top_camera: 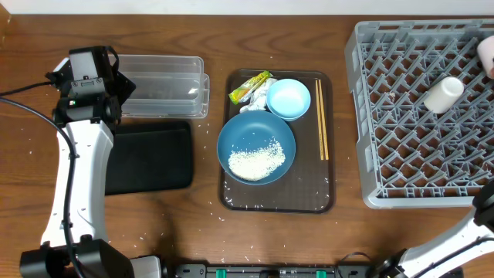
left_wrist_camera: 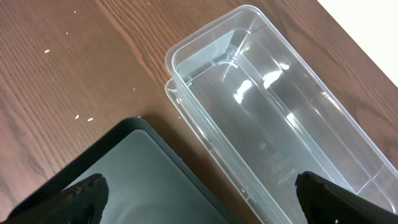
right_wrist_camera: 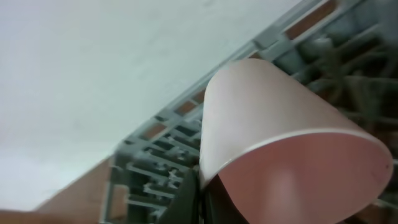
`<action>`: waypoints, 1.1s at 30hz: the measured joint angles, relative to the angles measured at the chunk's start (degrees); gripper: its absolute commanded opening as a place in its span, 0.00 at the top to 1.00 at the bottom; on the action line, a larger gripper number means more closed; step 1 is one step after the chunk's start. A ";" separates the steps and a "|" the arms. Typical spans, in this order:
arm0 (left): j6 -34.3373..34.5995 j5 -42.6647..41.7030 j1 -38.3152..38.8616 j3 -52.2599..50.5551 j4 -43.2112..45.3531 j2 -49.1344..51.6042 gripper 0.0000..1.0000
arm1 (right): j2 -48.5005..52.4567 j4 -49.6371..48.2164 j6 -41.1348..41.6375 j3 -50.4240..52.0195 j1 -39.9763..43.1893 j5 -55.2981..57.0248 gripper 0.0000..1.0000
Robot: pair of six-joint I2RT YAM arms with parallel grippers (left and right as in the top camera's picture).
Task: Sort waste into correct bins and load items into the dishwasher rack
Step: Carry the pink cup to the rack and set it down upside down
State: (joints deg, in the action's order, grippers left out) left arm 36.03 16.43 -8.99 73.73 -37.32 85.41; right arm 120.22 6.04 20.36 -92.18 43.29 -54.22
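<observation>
My left gripper (left_wrist_camera: 200, 198) is open, with one dark fingertip over the shallow black tray (left_wrist_camera: 134, 171) and the other over the clear tub (left_wrist_camera: 280, 118). My right gripper (right_wrist_camera: 202, 198) is shut on the rim of the pink cup (right_wrist_camera: 280, 149), held tilted above the far edge of the grey dishwasher rack (top_camera: 421, 116). The white cup (top_camera: 444, 94) lies on its side in the rack. On the brown serving tray (top_camera: 231, 197) sit the dark-blue bowl (top_camera: 235, 135) holding rice (top_camera: 256, 161), the light-blue bowl (top_camera: 289, 99), a yellow-green wrapper (top_camera: 251, 86), a white tissue (top_camera: 259, 100) and chopsticks (top_camera: 321, 120).
The left arm (top_camera: 81, 166) rises along the table's left side. A few stray rice grains (left_wrist_camera: 84, 117) dot the wood near the black tray. The right arm (top_camera: 478, 220) enters at the bottom right corner. Bare wood lies between the serving tray and the rack.
</observation>
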 measured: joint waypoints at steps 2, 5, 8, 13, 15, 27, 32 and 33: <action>0.00 0.00 0.00 0.00 -0.02 0.00 0.01 | 1.42 -1.46 1.79 0.00 0.00 -3.08 0.99; 0.00 0.00 0.00 0.00 -0.02 0.00 0.01 | 3.06 -1.09 3.30 0.00 -0.02 -5.86 0.99; 0.00 0.02 0.00 -0.02 0.00 0.00 0.01 | 3.93 0.52 4.11 0.02 0.00 -6.93 0.99; 0.00 0.00 0.00 0.00 -0.02 0.00 0.01 | 4.07 5.64 2.78 -0.04 0.94 -7.76 0.99; 0.00 0.00 0.00 -0.02 -0.02 0.00 0.01 | 4.07 7.91 1.53 -0.07 1.62 -7.78 0.99; 0.00 0.00 0.00 0.00 -0.02 0.00 0.01 | 3.98 17.99 -3.23 -0.04 6.08 -7.45 0.85; 0.00 0.02 0.00 0.00 -0.02 0.00 0.01 | 1.31 22.47 -4.07 0.04 6.71 -4.35 0.78; 0.00 0.00 0.00 -0.02 -0.02 0.00 0.01 | -0.13 23.87 -3.61 0.11 6.73 -2.82 0.78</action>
State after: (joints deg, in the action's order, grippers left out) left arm 36.03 16.43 -8.99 73.71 -37.34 85.41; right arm 120.09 29.91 16.75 -92.07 50.02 -57.04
